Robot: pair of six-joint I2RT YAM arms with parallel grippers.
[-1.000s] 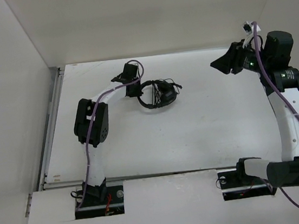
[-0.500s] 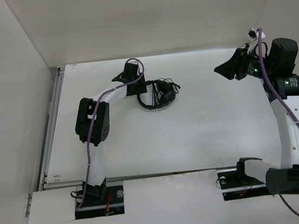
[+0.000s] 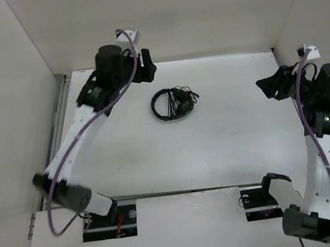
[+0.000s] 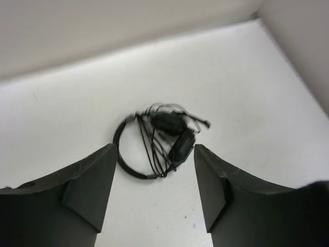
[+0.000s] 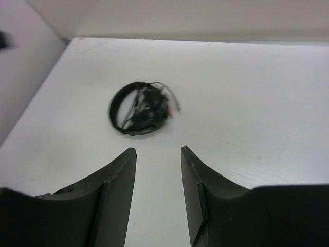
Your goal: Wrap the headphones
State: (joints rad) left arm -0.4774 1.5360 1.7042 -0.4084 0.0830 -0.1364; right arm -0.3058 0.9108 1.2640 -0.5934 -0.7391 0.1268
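Headphones: black headset point(image 3: 173, 104) lying flat on the bench, a little past the middle towards the back wall and nearer the left arm's side, and nobody has a grip on it
Headband: thin round loop point(image 4: 123, 154), forming the left part of the bundle in the top view
Earcups: two dark pads point(image 4: 175, 135) tucked together inside the loop on its right side
Cable: thin black strands point(image 4: 150, 149) running across the loop, bunched at the earcups, with a short end poking out to the right; blur hides the exact turns
Bench: white surface point(image 3: 226, 134), headset resting straight on it
Left gripper: up in the air point(image 4: 154, 147) near the back wall, behind and to the left of the headset and apart from it, wrist camera looking down on the bundle
Left jaws: spread wide, nothing between them
Right gripper: over at the right edge of the bench point(image 5: 158, 150), pointing left towards the headset and well apart from it
Right jaws: parted too, a narrower gap, holding nothing
Purple cable: trails along the raised left arm point(image 3: 100, 110)
Walls: plain white panels point(image 3: 170, 14) closing in the bench at the back and both sides
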